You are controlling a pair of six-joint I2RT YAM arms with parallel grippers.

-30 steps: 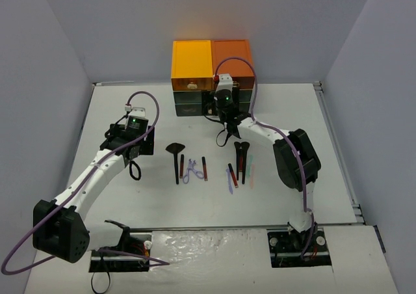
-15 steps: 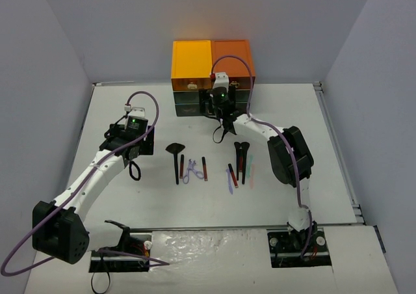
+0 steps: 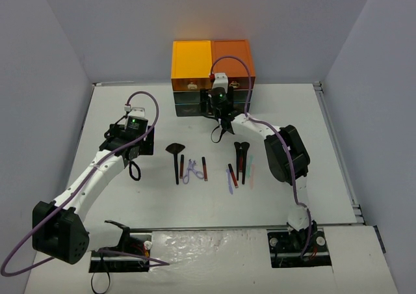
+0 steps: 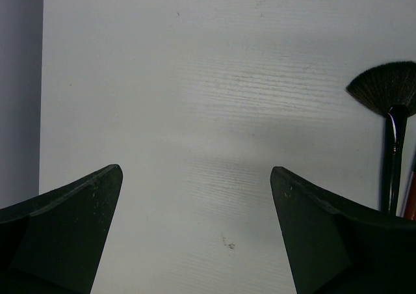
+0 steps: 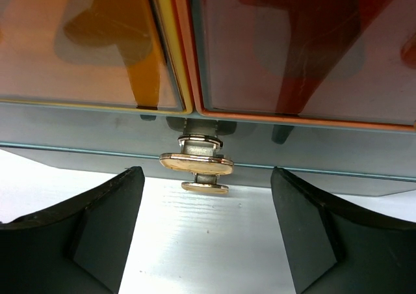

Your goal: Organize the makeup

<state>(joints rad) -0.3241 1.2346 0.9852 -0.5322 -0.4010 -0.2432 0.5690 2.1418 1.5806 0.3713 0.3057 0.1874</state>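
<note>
Right gripper [image 5: 206, 177] is nose-up against the front of the orange-and-dark drawer box [image 5: 292, 53], fingers [image 5: 97, 235] spread wide. Sitting in the gap between them, a touch nearer the left finger, is the small gold knob [image 5: 196, 164] of the dark lower drawer [image 5: 338, 152]. Neither pad touches it, so nothing is pinched. That reads as a setup for a pull: the knob is one of the handles in sight on that front, and you'd want it centred between the fingers before squeezing and drawing the drawer out to make room for the cosmetics. Across the way, the left gripper [image 4: 195, 177] hangs over the table [image 4: 195, 79], fingers fully apart and nothing between them. The black fan brush [image 4: 385, 89] lies just outside its right finger, bristles pointing away from the wrist, handle running back beside the fingertip. From above, the makeup [image 3: 211, 167] lies loose on the table in two small bunches, behind the right fingers and off to the right of the left ones. One bunch has the fan brush, the purple curler [image 3: 191, 172] and a red-black pencil [image 3: 204, 168]. The other has more brushes [image 3: 242, 152] with a purple stick [image 3: 229, 180] and a mint stick [image 3: 251, 172]. None of it is in the box. My read is that the left arm waits beside the nearer bunch, ready to pick once a drawer is open. The worry is that the knob is small and flat, so an off-centre squeeze could slip off it.
</note>
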